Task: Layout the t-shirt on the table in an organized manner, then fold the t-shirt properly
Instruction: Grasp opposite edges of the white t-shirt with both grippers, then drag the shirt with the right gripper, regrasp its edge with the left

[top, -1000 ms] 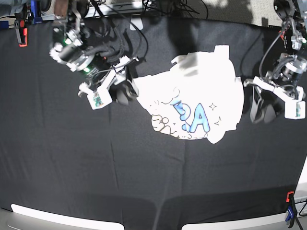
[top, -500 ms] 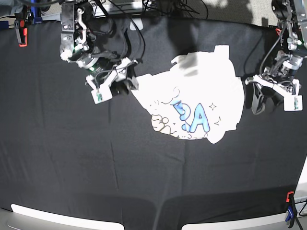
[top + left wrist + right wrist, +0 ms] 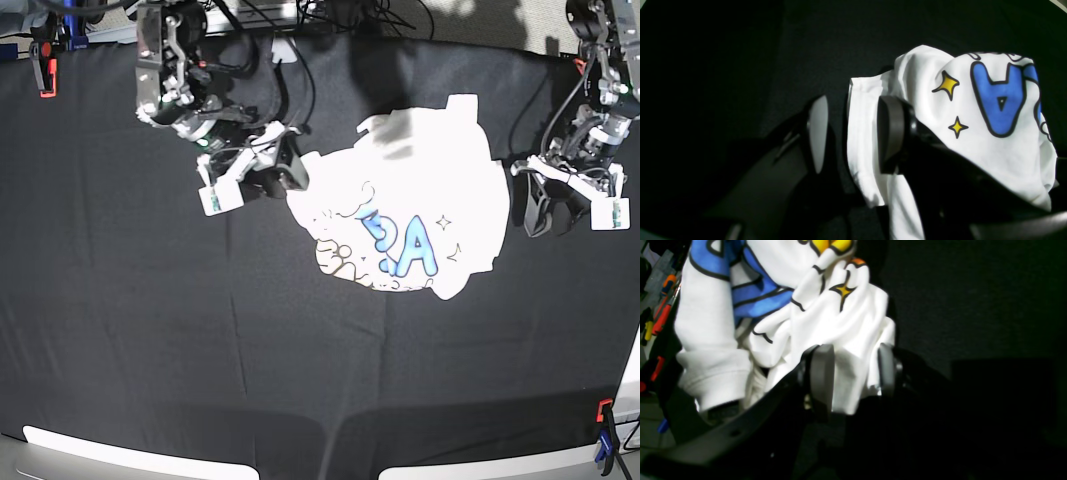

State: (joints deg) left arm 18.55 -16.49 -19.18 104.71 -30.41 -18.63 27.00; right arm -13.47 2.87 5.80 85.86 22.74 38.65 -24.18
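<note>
The white t-shirt (image 3: 410, 190) lies crumpled in the middle of the black table (image 3: 200, 330), its blue letters facing up. My right gripper (image 3: 278, 178) is at the shirt's left edge. In the right wrist view (image 3: 853, 353) its fingers are apart with a bunched fold of the shirt (image 3: 846, 323) between them. My left gripper (image 3: 548, 212) is just off the shirt's right edge. In the left wrist view (image 3: 853, 106) it is open, and the shirt's hem (image 3: 860, 140) shows between the fingers, with a blue letter and yellow sparkles to the right.
A red clamp (image 3: 45, 75) sits at the far left edge and another clamp (image 3: 604, 430) at the front right. Cables and gear (image 3: 300, 15) line the back edge. White panels (image 3: 100, 455) lie along the front edge.
My right gripper has moved right until it meets the shirt's left edge. My left gripper drew in slightly and has barely moved since. The shirt has not shifted.
</note>
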